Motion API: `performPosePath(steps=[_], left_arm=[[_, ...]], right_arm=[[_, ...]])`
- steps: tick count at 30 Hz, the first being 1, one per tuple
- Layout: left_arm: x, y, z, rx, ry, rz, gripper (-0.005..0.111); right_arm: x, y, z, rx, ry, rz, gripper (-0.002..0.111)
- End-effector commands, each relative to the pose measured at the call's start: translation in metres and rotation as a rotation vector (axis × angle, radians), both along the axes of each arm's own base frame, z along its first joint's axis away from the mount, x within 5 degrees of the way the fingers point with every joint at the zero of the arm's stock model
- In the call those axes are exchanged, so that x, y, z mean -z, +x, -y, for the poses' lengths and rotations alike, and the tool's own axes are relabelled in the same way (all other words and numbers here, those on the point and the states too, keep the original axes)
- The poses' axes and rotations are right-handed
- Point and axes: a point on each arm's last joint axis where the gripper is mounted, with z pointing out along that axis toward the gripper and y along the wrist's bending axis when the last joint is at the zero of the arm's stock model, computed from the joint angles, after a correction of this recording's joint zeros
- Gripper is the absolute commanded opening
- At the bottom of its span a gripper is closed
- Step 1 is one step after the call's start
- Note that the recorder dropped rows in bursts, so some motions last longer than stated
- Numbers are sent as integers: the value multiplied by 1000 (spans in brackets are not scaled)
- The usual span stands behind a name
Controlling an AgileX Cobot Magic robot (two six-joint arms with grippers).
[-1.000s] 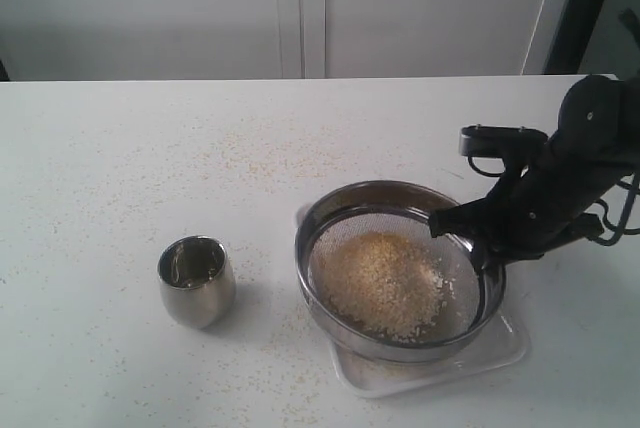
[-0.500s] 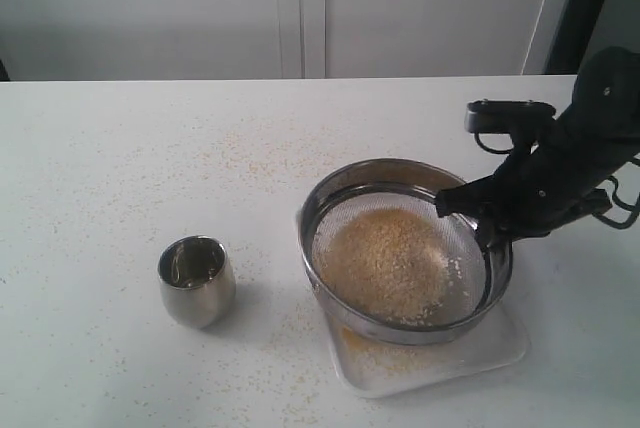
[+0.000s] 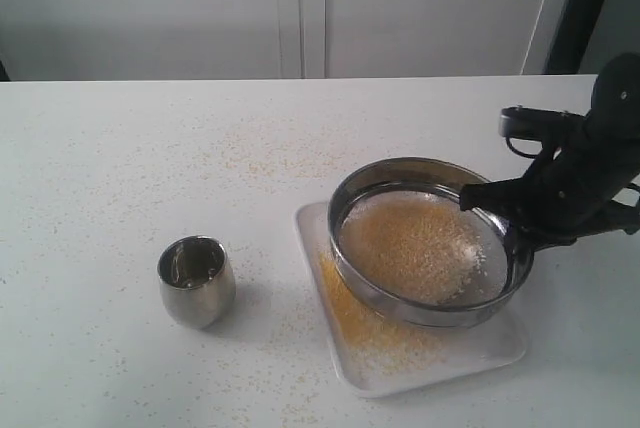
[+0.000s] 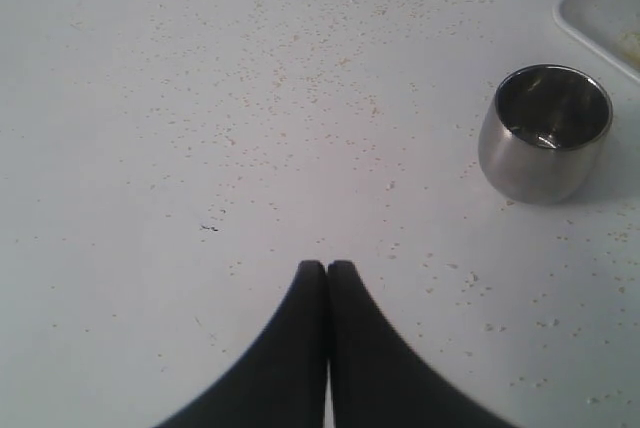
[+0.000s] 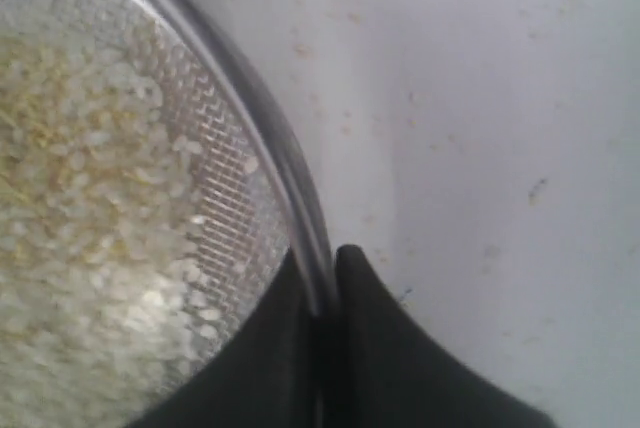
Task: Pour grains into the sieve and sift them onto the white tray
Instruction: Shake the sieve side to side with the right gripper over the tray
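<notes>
Both jaws of the right gripper (image 5: 322, 283) pinch the sieve (image 3: 420, 312) by its rim, above the white tray (image 3: 490, 348).

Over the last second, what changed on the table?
Right gripper, shut on the sieve rim, swung the sieve rightward in the exterior view. Yellow meal now shows on the uncovered left part of the tray. Cup and tray stayed put.
</notes>
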Motion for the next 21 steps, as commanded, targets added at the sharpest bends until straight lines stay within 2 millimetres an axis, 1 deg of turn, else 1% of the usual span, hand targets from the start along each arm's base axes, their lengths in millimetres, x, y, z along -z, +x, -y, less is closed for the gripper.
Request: performPosePath(steps=[1,2,4,5,7,8,9,10,11,12,13,14,15,16,17,18,19,20,21], left_arm=[[1,-2,1,10,-7,-3,0],[1,-2,1,11,-7,-4,0],[1,-2,1,11,-7,-4,0],[1,-2,1,11,-7,-4,0],[1,-2,1,11,-7,-4,0],[1,-2,1,11,-7,-4,0],[1,-2,1,11,-7,-4,0],[1,-2,1,11,-7,-4,0],[1,-2,1,11,-7,-4,0],[1,-2,1,11,-7,-4,0],[1,-2,1,11,-7,-4,0],[1,-2,1,11,-7,-4,0],[1,-2,1,11,-7,-4,0],[1,-2,1,11,-7,-4,0],[1,-2,1,11,-7,-4,0],[1,-2,1,11,-7,-4,0],[1,-2,1,11,-7,-4,0],[1,-2,1,11,-7,-4,0],[1,-2,1,11,-7,-4,0]], right_arm=[[-4,-2,-16,-187,-16,36,0],[-4,1,-13,-135,-30,60,0],[-4,6,-4,53,3,62,0],[-3,3,-6,81,29,28,0],[-3,-3,-20,-92,5,10,0],[-3,-3,-22,-160,-20,28,0],[-3,-1,-21,-177,-42,52,0],[-4,2,-17,-129,-51,77,0],[-4,5,-12,-36,-33,88,0],[-6,6,-10,75,18,63,0],[-5,3,-14,47,28,41,0],[-5,-2,-25,-109,4,25,0],[-5,-3,-26,-146,-7,26,0],[-6,2,-22,-132,-28,67,0],[-6,4,-18,-68,-15,78,0],[-7,6,-16,41,27,70,0],[-7,4,-17,52,44,47,0],[-6,-1,-26,-93,19,26,0],[-7,-3,-27,-143,1,24,0]])
